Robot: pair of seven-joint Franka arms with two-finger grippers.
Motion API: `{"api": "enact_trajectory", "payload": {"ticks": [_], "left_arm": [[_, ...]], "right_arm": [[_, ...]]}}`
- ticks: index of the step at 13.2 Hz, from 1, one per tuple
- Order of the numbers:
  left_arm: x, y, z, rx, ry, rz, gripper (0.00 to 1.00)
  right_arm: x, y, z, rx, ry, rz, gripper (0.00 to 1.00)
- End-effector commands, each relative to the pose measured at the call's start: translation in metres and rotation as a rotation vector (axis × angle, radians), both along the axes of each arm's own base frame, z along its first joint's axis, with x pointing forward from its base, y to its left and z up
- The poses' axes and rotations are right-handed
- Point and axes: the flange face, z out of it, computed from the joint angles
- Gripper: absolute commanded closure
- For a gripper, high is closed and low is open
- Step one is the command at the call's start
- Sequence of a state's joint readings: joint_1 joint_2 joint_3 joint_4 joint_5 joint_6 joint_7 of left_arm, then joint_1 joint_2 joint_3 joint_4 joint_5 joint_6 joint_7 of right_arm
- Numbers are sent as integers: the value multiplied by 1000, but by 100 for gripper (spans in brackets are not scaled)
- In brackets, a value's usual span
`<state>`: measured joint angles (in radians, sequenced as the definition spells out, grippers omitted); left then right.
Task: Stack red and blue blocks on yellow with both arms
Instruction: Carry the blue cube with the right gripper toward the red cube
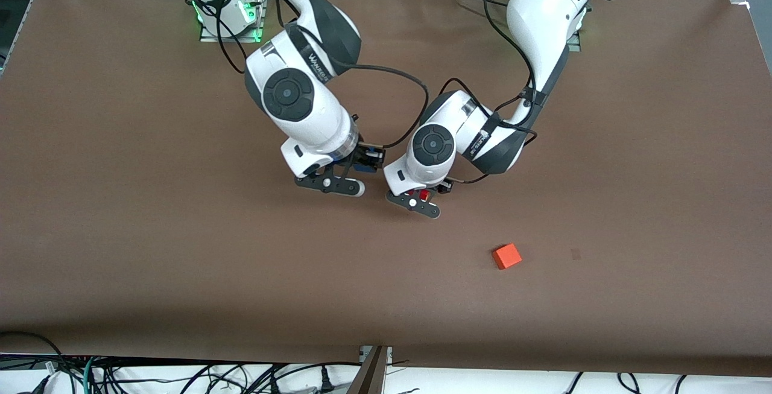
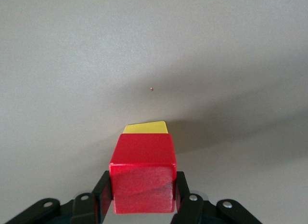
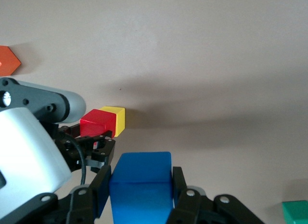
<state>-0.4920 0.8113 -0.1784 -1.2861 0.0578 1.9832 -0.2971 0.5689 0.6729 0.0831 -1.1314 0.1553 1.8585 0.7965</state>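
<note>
The left pincer was clamped on the red block, one finger on each side face, which left the block's underside free to be set down. It hung low over the middle of the table, and the yellow block sat on the table directly beneath it; whether red already touched yellow couldn't be told. In the right wrist view the two showed edge to edge, red seemingly offset to one side of yellow, so the alignment looked unfinished.

The right pincer was shut on the blue block, gripped the same way by its side faces, and held over the table just beside the left arm's work, toward the right arm's end. By the look of it, blue was being kept close and ready while red went first.

An orange cube lay on its own nearer the front camera, toward the left arm's end, well apart from the action. A green cube showed only at the edge of the right wrist view.
</note>
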Motion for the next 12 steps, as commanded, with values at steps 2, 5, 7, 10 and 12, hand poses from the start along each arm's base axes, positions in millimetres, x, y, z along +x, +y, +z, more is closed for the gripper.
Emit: {"api": "enact_trajectory", "payload": {"ticks": [2,5,7,10,12], "left_arm": [[2,0,-6,29,2,-27,100],[1,1,-8,32,6,-28,100],[1,0,-8,31,7,-27,100],[1,-1,-7,28,6,-20,34],[6,0,0,17,-4,-6,0]], "right_arm": [[10,-10,4,13,-6,-2,59],[13,-14,6,13,-10,5,59],[12,-15,6,9,-6,9,59],[15,-19,6,4,-12,23,59],[20,-27,6,4,-12,12,59]]}}
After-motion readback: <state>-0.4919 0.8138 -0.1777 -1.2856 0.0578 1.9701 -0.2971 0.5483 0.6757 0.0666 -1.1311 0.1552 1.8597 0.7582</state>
